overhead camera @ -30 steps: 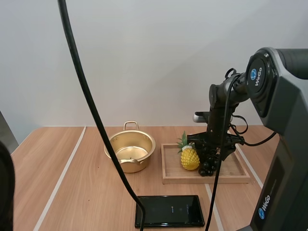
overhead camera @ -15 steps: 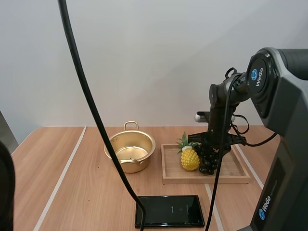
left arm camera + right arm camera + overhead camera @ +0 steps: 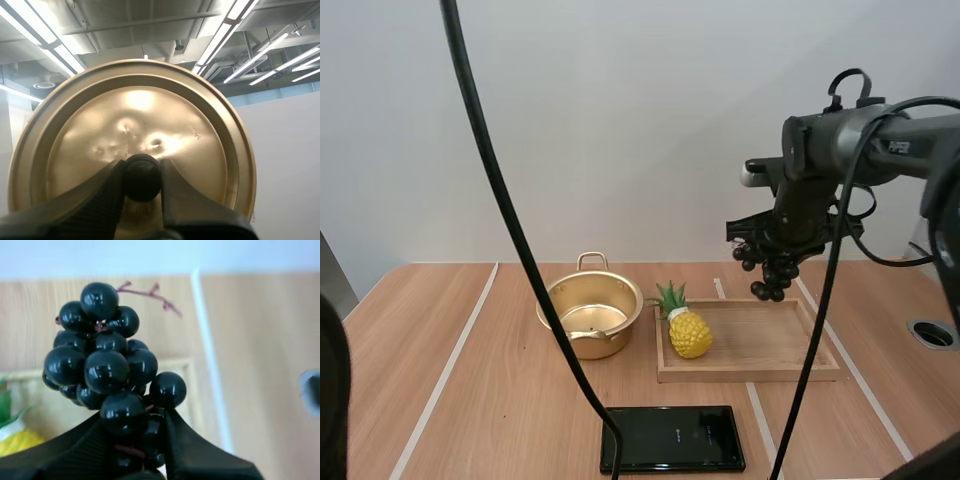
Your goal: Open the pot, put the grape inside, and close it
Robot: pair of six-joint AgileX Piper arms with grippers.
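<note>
The golden pot (image 3: 591,315) stands open on the table, left of the wooden tray (image 3: 750,366). My right gripper (image 3: 778,258) is shut on a bunch of black grapes (image 3: 769,272) and holds it in the air above the tray's back edge. In the right wrist view the grapes (image 3: 107,367) hang pinched between my right gripper's (image 3: 137,440) fingers, over the tray's far rim. My left gripper (image 3: 142,187) is shut on the black knob (image 3: 142,176) of the golden lid (image 3: 135,140), which is held up off the table.
A toy pineapple (image 3: 686,328) lies at the left end of the tray, close to the pot. A black phone (image 3: 672,438) rests flat near the table's front edge. A round hole (image 3: 932,334) sits in the tabletop at the far right.
My right gripper has risen from the tray with the grapes and swung back and slightly right. The pineapple has shifted left, toward the pot.
</note>
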